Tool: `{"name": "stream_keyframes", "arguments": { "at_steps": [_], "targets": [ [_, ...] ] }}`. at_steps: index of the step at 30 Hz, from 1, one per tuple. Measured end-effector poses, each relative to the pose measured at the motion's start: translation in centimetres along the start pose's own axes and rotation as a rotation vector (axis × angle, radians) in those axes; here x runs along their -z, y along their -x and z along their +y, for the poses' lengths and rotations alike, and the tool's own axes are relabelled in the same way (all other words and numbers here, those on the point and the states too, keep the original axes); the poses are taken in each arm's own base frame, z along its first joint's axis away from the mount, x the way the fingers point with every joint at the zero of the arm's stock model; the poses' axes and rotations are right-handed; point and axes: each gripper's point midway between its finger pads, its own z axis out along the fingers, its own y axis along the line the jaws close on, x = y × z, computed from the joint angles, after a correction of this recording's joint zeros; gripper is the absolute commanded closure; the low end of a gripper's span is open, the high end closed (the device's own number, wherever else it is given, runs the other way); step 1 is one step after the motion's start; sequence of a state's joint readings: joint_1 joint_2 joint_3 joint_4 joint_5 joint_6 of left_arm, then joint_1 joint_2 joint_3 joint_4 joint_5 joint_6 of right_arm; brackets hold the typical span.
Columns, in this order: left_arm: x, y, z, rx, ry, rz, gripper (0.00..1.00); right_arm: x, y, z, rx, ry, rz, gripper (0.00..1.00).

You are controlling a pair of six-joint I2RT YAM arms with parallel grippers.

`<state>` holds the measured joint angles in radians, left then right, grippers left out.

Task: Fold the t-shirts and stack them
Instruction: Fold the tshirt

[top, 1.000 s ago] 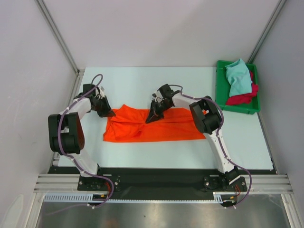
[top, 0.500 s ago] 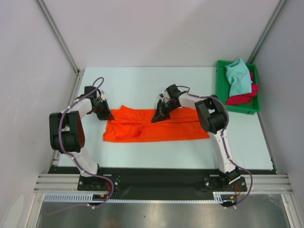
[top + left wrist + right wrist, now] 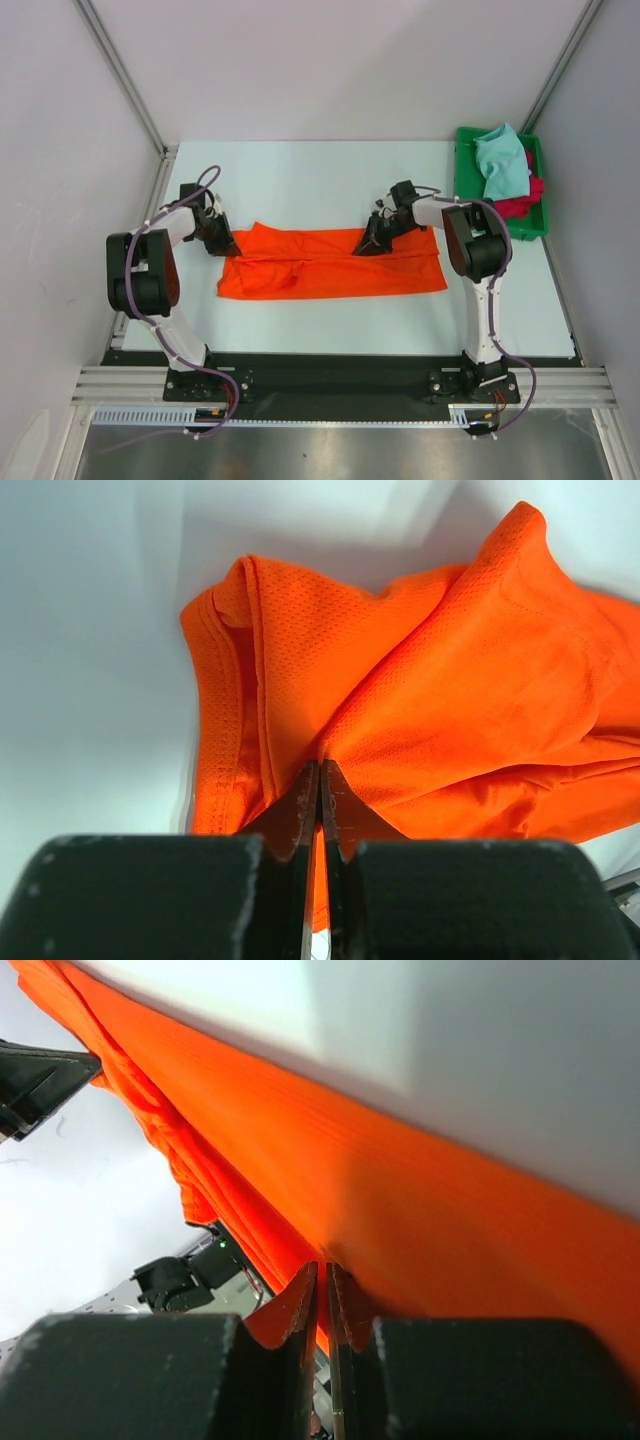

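The bright orange t-shirt (image 3: pixel 330 275) lies folded as a long strip across the middle of the table. My left gripper (image 3: pixel 228 245) is shut at its left end, about midway between the far and near edges; in the left wrist view the cloth (image 3: pixel 400 710) bunches right at the closed tips (image 3: pixel 321 770). My right gripper (image 3: pixel 368 247) is shut on the shirt's lengthwise fold right of centre; the right wrist view shows the cloth (image 3: pixel 400 1200) stretched taut from its tips (image 3: pixel 322 1270). The light teal t-shirt (image 3: pixel 500 165) and the crimson red t-shirt (image 3: pixel 515 205) lie crumpled in the green tray (image 3: pixel 466 140).
The green tray stands at the table's far right corner. Grey walls and metal frame posts (image 3: pixel 120 75) enclose the table on the left, back and right. The arm bases sit on the black rail (image 3: pixel 320 375) at the near edge.
My right gripper has moved to the right, sliding along the shirt's lengthwise fold, and the orange strip is stretched slightly longer to the right. My left gripper has stayed put, gripping the shirt's left end.
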<state>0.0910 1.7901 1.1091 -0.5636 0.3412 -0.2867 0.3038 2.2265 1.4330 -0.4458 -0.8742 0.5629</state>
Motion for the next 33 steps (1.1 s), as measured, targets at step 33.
{"name": "stream_keyframes", "arguments": {
  "at_steps": [33],
  "targets": [
    [-0.1,0.1,0.6,0.009,0.021,0.004,0.71,9.8,0.5,-7.8,0.079,-0.349,-0.172,0.86]
  ]
}}
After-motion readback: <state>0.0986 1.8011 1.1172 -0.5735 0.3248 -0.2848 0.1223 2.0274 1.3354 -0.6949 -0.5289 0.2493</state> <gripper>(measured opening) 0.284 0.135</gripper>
